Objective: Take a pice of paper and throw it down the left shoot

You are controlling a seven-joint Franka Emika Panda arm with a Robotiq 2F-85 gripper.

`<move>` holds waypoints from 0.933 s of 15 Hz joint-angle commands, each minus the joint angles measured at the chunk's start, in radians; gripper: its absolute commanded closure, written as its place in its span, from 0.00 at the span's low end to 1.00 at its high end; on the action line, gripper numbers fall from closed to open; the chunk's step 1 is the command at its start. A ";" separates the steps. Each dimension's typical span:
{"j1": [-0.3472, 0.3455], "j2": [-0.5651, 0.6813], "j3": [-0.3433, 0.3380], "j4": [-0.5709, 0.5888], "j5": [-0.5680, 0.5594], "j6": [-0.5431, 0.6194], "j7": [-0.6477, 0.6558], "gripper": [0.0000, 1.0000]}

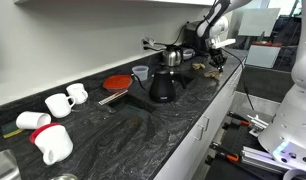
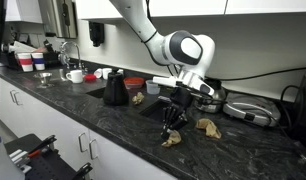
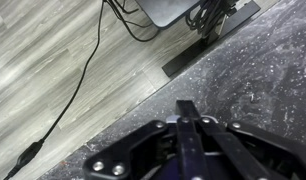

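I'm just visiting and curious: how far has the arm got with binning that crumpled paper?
Nothing looks finished: crumpled paper pieces lie on the counter. In hand: the gripper hangs just above one piece near the counter's edge; whether it grips is unclear. Left: lifting it and dropping it down a chute.

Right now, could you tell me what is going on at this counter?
A white robot arm is working over the dark speckled stone counter. Its pincer points down just above a crumpled piece of tan paper near the counter's front edge; another crumpled piece lies beside it. In the wrist view the pincer's tips look closed with no paper between them, so nothing seems picked up yet. Dark chute openings are visible in the counter.
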 commanded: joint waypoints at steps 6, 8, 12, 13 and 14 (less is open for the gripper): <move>-0.020 -0.114 0.003 0.020 0.046 0.000 -0.088 1.00; -0.021 -0.176 -0.002 0.017 0.060 0.000 -0.124 1.00; -0.017 -0.291 -0.015 0.004 0.091 -0.002 -0.170 1.00; -0.010 -0.325 -0.016 -0.008 0.079 0.013 -0.171 1.00; -0.003 -0.357 -0.015 -0.020 0.067 0.021 -0.174 1.00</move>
